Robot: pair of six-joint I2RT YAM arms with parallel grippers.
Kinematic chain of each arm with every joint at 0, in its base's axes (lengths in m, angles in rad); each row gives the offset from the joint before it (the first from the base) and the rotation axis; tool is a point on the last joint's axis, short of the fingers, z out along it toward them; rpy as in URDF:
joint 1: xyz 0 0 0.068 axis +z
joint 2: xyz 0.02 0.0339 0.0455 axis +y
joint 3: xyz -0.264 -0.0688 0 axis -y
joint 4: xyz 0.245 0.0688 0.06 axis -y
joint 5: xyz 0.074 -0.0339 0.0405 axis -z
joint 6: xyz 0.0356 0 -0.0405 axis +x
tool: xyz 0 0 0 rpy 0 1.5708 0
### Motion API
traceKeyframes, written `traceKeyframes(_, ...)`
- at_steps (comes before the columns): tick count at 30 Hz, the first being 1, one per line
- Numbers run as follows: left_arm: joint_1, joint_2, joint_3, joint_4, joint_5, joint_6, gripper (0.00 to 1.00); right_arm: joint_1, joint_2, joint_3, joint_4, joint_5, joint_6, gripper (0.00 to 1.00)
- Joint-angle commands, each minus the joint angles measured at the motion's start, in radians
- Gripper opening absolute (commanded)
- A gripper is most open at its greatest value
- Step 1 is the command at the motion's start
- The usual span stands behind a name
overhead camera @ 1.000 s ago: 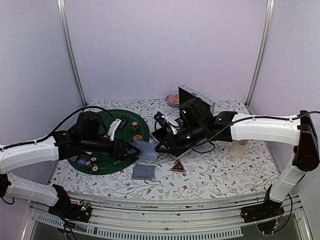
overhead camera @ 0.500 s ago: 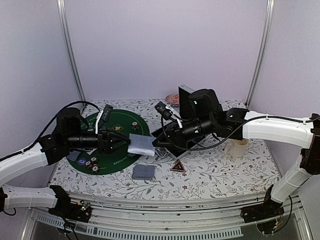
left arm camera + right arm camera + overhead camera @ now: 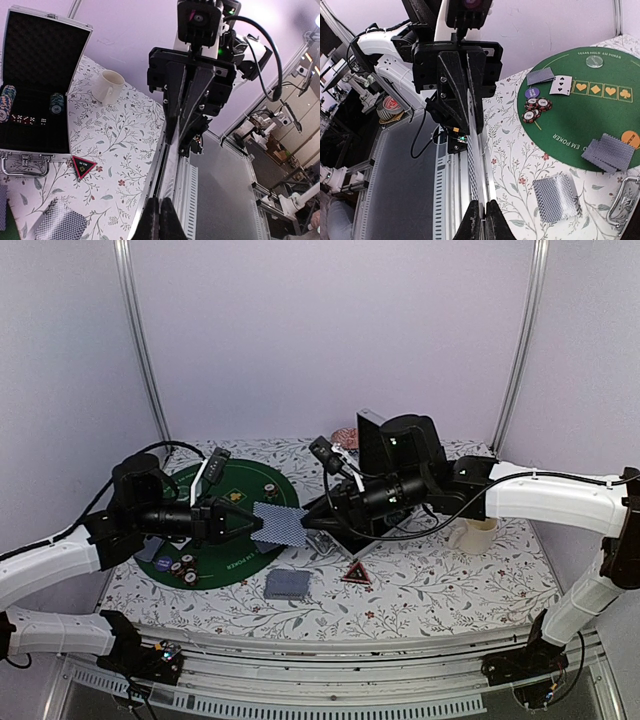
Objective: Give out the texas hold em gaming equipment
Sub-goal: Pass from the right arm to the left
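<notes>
Chg: left gripper [image 3: 243, 523] jaws, wide a sec. ago, now clamp left edge of grey-blue-backed playing card [image 3: 278, 526]; right gripper [image 3: 310, 522] jaws pinch its right edge. Card hangs mid-air by right edge of round green felt mat [image 3: 250, 480]. Handover half done; right release prob. next. Wrist views: card edge-on only. Right wrist adds striped poker chips [image 3: 535, 106], orange round button [image 3: 630, 139].

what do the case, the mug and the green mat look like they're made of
Case: probably aluminium, judging by its bright silver edge rails, with a matte black, foam-like lining.
Mug: likely glazed ceramic, cream and smooth with a soft sheen.
Green mat: looks like felt or thin fabric, flat and matte with printed white lettering.
</notes>
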Motion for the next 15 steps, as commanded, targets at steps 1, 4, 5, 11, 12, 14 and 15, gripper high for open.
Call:
traceKeyframes(1, 0.002, -0.024, 0.007, -0.025, -0.067, 0.016, 0.00, -0.002, -0.015, -0.008, 0.026, 0.089, 0.019, 0.17)
traceKeyframes(4, 0.004, -0.030, 0.077, -0.247, -0.328, 0.119, 0.00, -0.014, -0.030, -0.023, 0.004, 0.212, 0.047, 0.54)
traceKeyframes(5, 0.008, -0.016, 0.115, -0.335, -0.440, 0.154, 0.00, -0.019, -0.039, -0.029, 0.003, 0.234, 0.055, 0.62)
traceKeyframes(11, 0.075, 0.194, 0.361, -0.791, -1.132, 0.331, 0.00, -0.024, -0.056, -0.049, -0.004, 0.248, 0.067, 0.80)
traceKeyframes(12, 0.089, 0.250, 0.384, -0.829, -1.230, 0.353, 0.00, -0.024, -0.055, -0.050, -0.005, 0.247, 0.065, 0.81)
traceKeyframes(14, 0.108, 0.334, 0.421, -0.864, -1.395, 0.395, 0.00, -0.024, -0.051, -0.050, -0.004, 0.244, 0.064, 0.82)
traceKeyframes(15, 0.115, 0.372, 0.429, -0.864, -1.455, 0.410, 0.00, -0.025, -0.049, -0.050, -0.002, 0.241, 0.063, 0.83)
